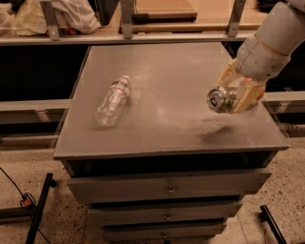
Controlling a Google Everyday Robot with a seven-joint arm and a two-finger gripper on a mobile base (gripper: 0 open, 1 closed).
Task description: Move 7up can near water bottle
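The 7up can (219, 99) is held on its side in my gripper (234, 93), its silver top facing the camera, lifted a little above the right part of the grey cabinet top (167, 86); its shadow lies on the surface below. The yellowish fingers (246, 97) are shut around the can's body. The water bottle (113, 100), clear with a white cap and a coloured label band, lies on its side on the left part of the top, well apart from the can.
The grey cabinet has drawers (167, 190) below the front edge. A shelf with metal uprights (126, 16) and bagged items (71, 14) runs behind it. Black stand legs (38, 209) and a cable lie on the floor at left.
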